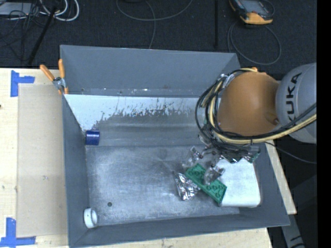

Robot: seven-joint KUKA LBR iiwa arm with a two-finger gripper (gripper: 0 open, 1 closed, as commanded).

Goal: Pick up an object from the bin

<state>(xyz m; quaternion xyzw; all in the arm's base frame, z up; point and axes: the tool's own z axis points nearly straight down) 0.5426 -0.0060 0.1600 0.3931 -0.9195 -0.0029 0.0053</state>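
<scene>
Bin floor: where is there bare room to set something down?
The widest bare stretch is the middle and left floor of the bin, bordered by the blue cylinder far left, the white cap near left and the foil wad. The right end is crowded: gripper, green brick and white slab sit together.

Grey metal bin (129, 159), matt and heavily scuffed, its back wall streaked with bright scratches; green brick (217, 190) reads as hard plastic, studded, with a faint sheen; crumpled foil wad (185, 186), silvery and glinting; white slab (242, 189) smooth and matt; blue cylinder (92, 137) glossy; the wrist's orange-brown cover (243, 105) smooth, softly shiny; black cables (238, 136) sleek, rubbery-looking.
</scene>
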